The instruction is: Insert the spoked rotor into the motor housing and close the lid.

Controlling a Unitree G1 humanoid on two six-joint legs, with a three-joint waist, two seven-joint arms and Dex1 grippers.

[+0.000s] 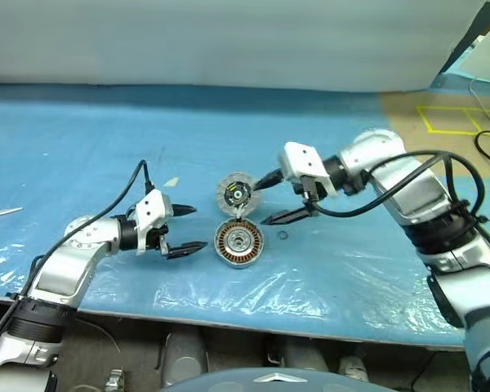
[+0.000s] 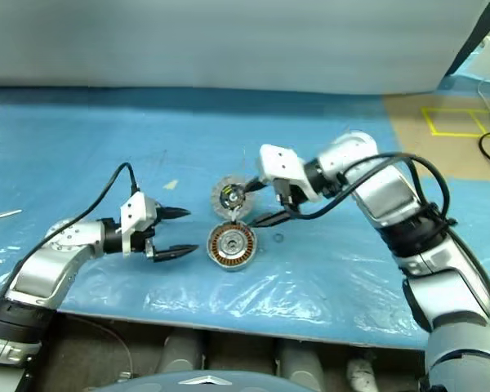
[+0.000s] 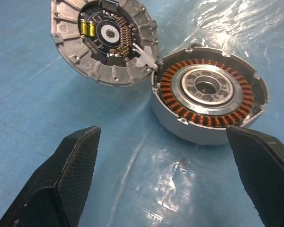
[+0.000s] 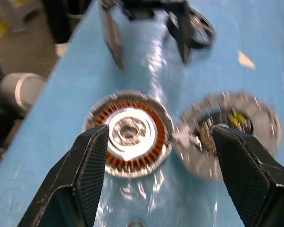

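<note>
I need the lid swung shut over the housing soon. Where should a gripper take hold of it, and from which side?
Grip the lid at its free rim, opposite the white wires that join it to the motor housing. It lies open, flat on the table, inner face up, so come from the far side, probably with the right gripper, open and nearest, and fold it over the windings.

The motor housing [image 1: 239, 242] lies on the table [image 1: 82, 147], the lid [image 1: 236, 194] touching just behind it.
</note>
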